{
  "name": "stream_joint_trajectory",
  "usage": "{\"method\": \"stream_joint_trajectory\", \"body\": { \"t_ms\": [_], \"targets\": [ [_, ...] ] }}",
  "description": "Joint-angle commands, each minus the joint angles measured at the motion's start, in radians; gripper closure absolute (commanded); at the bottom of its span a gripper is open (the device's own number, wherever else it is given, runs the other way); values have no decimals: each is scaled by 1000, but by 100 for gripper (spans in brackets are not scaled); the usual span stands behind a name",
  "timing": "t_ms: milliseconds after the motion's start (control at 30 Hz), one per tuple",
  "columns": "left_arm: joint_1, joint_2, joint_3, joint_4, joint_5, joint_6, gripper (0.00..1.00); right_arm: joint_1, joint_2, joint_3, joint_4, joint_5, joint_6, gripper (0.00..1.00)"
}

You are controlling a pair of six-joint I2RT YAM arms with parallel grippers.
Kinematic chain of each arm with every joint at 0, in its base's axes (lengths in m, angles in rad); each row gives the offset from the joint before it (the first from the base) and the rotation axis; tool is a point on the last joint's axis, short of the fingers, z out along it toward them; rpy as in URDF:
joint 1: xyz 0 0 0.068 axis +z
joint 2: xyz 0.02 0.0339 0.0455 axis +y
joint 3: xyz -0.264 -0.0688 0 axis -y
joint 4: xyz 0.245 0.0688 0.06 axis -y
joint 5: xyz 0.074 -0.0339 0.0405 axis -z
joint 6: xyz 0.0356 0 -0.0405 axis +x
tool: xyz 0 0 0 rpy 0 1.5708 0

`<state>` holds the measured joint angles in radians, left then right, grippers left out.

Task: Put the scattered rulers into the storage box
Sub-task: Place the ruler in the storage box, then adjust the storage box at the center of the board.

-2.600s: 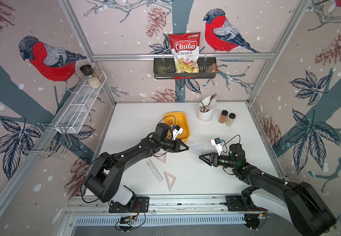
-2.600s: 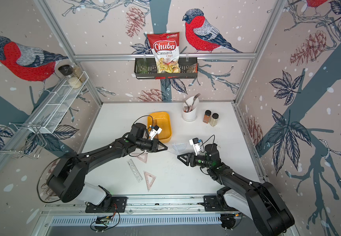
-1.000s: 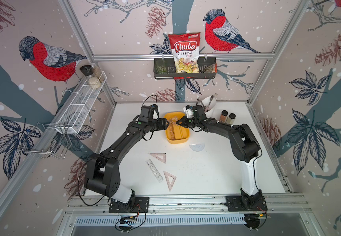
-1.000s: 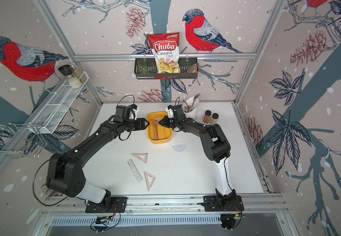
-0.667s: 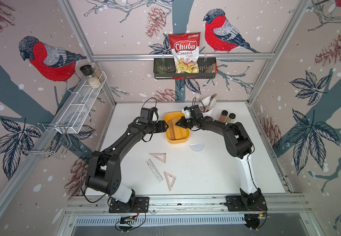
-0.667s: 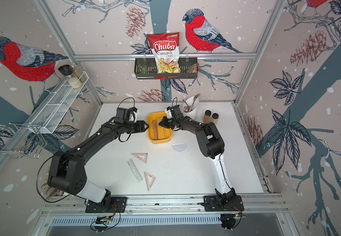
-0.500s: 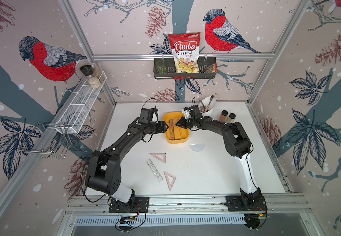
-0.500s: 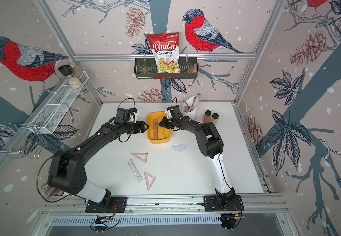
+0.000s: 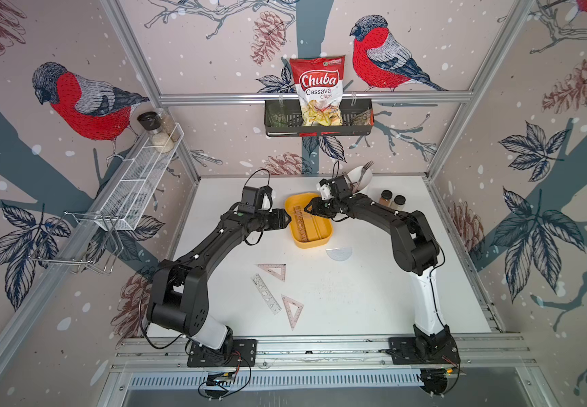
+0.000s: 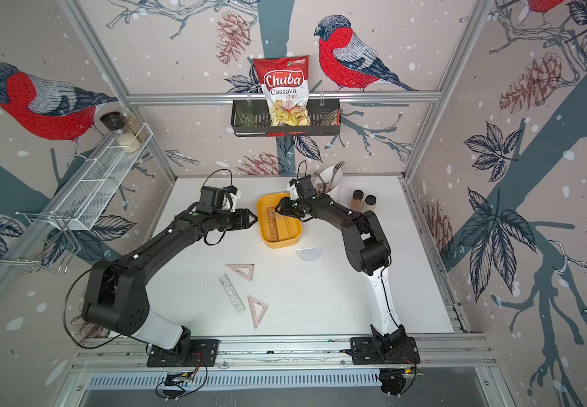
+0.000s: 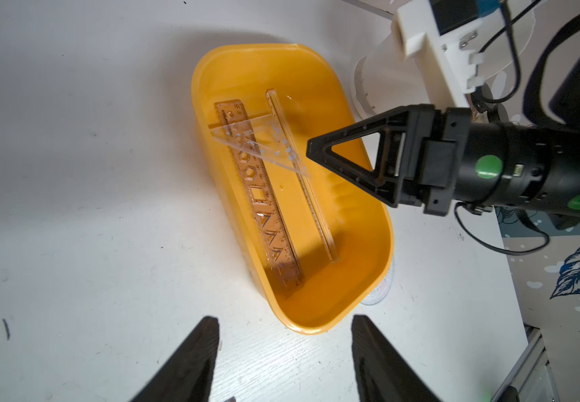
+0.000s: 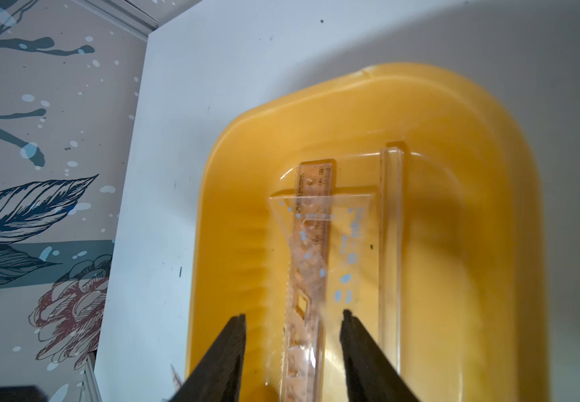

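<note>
Bench (image 9: 355, 299): storage box (image 9: 315, 245) at back, long axis front-to-back. Left tool (image 9: 286, 221) spread, empty, beside box's left wall. Right tool (image 9: 308, 210) spread over box's back half, gripping nothing; clear set square (image 11: 257, 141) lies inside, across boxed ruler (image 11: 264, 202). Protractor (image 9: 339, 253) just beside box's front end, right arm's side, likely next.

A lab's mock-kitchen booth: aluminium frame (image 9: 214, 98), bird wallpaper (image 9: 84, 102), chips bag (image 9: 318, 88), cutlery cup (image 9: 360, 178).
</note>
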<state>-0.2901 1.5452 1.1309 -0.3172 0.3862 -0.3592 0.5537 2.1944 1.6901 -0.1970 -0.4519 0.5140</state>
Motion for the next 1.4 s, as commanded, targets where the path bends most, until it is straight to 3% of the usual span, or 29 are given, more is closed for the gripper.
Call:
{"method": "stream_joint_trajectory", "body": {
  "t_ms": [0, 100, 200, 367, 500, 667, 800, 1133, 1267, 1367],
  "targets": [
    [3, -12, -3, 27, 14, 2, 35, -1, -71, -35, -15, -7, -22, 46],
    [0, -37, -9, 30, 7, -12, 35, -1, -156, -95, 8, -15, -13, 44],
    [-29, -70, -28, 35, -28, -26, 35, -8, -264, -235, 18, 77, -44, 47],
    [-126, -76, -80, 60, -58, -79, 35, -23, -414, -521, 56, 273, -70, 65],
    [-181, -77, -153, 111, -72, -125, 36, -10, -438, -639, 108, 333, -82, 73],
    [-211, -88, -201, 144, -73, -153, 36, 28, -428, -709, 178, 371, -110, 76],
    [-213, -109, -213, 143, -95, -157, 36, 37, -464, -744, 212, 342, -93, 80],
    [-206, -72, -182, 135, -122, -170, 35, 11, -564, -690, 195, 307, -72, 67],
    [-129, -25, -49, 101, -165, -171, 33, -23, -522, -685, 292, 246, 75, 46],
    [-64, 116, 141, 11, -189, -138, 32, -30, -441, -617, 305, 253, 116, 33]
  ]
}}
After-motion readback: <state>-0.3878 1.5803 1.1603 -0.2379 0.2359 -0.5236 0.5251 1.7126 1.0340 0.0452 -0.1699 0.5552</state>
